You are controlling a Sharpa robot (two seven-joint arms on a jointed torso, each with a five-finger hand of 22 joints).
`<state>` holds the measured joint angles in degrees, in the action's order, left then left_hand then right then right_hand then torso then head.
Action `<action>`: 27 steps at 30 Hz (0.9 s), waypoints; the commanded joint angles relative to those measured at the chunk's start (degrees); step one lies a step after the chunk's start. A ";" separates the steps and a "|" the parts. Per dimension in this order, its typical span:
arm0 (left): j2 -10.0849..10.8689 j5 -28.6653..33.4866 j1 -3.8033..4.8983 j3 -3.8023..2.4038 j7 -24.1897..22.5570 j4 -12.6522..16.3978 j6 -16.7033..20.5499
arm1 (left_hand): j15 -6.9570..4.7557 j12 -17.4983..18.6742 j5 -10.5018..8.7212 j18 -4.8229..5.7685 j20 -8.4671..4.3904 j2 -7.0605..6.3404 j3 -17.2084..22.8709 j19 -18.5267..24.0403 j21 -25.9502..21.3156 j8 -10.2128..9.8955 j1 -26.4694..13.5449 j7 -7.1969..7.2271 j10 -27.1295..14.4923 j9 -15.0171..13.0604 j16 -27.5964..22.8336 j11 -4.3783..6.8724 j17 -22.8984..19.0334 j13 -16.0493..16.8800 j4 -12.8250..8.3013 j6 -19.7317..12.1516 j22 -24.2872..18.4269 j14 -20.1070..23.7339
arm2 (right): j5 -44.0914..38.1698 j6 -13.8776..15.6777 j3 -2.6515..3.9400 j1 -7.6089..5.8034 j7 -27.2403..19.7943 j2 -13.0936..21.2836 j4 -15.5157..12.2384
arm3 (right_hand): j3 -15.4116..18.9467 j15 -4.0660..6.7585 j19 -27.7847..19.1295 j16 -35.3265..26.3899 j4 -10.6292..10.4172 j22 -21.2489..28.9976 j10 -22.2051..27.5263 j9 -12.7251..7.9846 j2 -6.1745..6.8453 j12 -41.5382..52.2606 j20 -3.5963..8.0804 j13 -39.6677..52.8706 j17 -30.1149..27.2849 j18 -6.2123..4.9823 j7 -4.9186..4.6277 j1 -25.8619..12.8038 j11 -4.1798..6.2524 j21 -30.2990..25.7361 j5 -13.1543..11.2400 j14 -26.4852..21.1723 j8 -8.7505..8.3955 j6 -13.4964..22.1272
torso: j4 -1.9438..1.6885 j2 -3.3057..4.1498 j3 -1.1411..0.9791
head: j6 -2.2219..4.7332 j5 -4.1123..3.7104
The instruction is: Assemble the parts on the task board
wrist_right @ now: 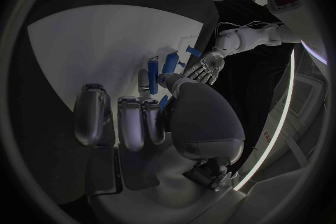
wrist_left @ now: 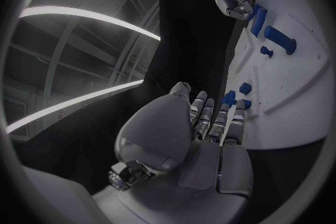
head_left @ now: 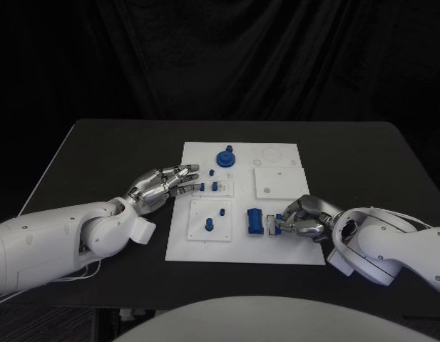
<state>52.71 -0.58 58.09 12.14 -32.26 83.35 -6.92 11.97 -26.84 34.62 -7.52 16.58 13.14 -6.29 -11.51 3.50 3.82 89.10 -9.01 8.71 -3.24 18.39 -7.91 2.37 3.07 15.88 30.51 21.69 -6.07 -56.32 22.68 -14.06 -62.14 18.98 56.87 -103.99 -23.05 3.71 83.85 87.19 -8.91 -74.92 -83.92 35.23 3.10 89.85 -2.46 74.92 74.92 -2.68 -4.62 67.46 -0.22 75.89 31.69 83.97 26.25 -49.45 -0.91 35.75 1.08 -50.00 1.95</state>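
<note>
While my right hand (head_left: 294,222) pinches a small blue part (head_left: 273,221) beside the long blue block (head_left: 254,221), seating is the step in hand, as I judge it.
Next I must press it home on the task board (head_left: 282,249); my left hand (head_left: 163,184) hovers released at the board's left edge. Counted: one board, roughly nine blue parts.

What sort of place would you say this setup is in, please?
Probably a robotics lab test bench: a black table against a dark curtain, a white task board with small blue parts, and ceiling strip lights in the left wrist view.
</note>
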 commanded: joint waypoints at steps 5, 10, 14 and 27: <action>-0.21 0.23 -0.07 -0.05 -0.36 -0.04 -0.93 | -0.26 -0.35 0.23 0.94 0.11 0.09 0.38 -0.30 0.28 0.29 0.43 -0.17 0.18 -0.06 -0.05 -0.34 0.06 0.06 -0.04 0.34 -0.10 0.02 | 0.32 -2.54 0.00 -0.08 2.26 -0.60 0.59 | 2.93 -0.38 -0.25 -0.17 -3.01 -10.46 -6.08 -0.57 -0.18 0.15 -0.48 15.08 10.44 -0.80 0.16 -3.85 -0.13 -0.69 -5.37 4.81 0.29 -0.18 | -0.01 0.03 -0.03 | 0.00 -0.02; -0.30 0.23 -0.08 -0.05 -0.31 -0.15 -1.00 | -0.29 -0.32 0.23 0.93 0.10 0.10 0.48 -0.30 0.28 0.30 0.47 -0.22 0.18 -0.06 -0.10 -0.38 0.05 0.05 -0.04 0.35 -0.12 0.04 | 0.32 -2.39 0.00 -0.08 2.27 -0.90 1.00 | 5.07 -0.32 -0.25 -0.19 -4.35 -10.46 -6.08 -0.78 -0.86 0.15 -0.46 15.08 10.40 -0.81 0.27 -5.20 -0.05 -0.74 -9.27 4.80 0.39 -0.47 | 0.00 0.02 -0.02 | 0.00 0.04; -0.33 0.23 -0.08 -0.05 -0.24 -0.21 -1.09 | -0.29 -0.32 0.23 0.93 0.10 0.10 0.48 -0.30 0.28 0.30 0.47 -0.22 0.18 -0.06 -0.10 -0.38 0.05 0.05 -0.04 0.35 -0.12 0.04 | 0.32 -2.10 0.00 -0.08 2.15 -1.10 1.13 | 6.49 -0.28 -0.22 -0.19 -5.18 -10.47 -6.08 -0.96 -1.44 0.15 -0.42 15.08 10.39 -0.80 0.30 -5.80 -0.01 -0.72 -11.82 4.80 0.45 -0.58 | 0.07 0.03 -0.02 | 0.00 0.13; -0.44 0.23 -0.11 -0.05 0.01 -0.30 -1.41 | -0.29 -0.33 0.25 0.93 0.10 0.15 0.58 -0.26 0.25 0.31 0.49 -0.25 0.18 -0.07 -0.06 -0.41 0.06 0.04 -0.04 0.43 -0.21 0.03 | 0.32 -1.08 0.01 -0.07 1.79 -1.53 1.72 | 9.18 -0.25 -0.23 -0.22 -6.98 -10.43 -6.08 -1.23 -2.63 0.15 -0.38 15.08 10.30 -0.83 0.34 -6.89 0.01 -0.88 -16.35 4.78 0.70 -0.80 | 0.02 0.03 -0.05 | 0.00 0.11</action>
<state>52.38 -0.58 58.07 12.14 -31.85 82.97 -7.40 11.97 -26.83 34.62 -7.52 16.58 13.14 -5.97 -11.51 3.50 3.82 89.10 -9.21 8.70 -3.23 18.39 -7.90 2.37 3.06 15.88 30.71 21.53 -6.07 -56.04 21.19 -14.06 -62.16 20.20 55.34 -102.29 -14.15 3.71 83.64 87.19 -16.05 -74.91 -83.93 34.08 0.43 89.85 -2.67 74.91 74.91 -2.68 -4.32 60.89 -0.21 75.34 15.41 83.97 26.69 -49.74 -0.86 35.77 1.04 -50.00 2.04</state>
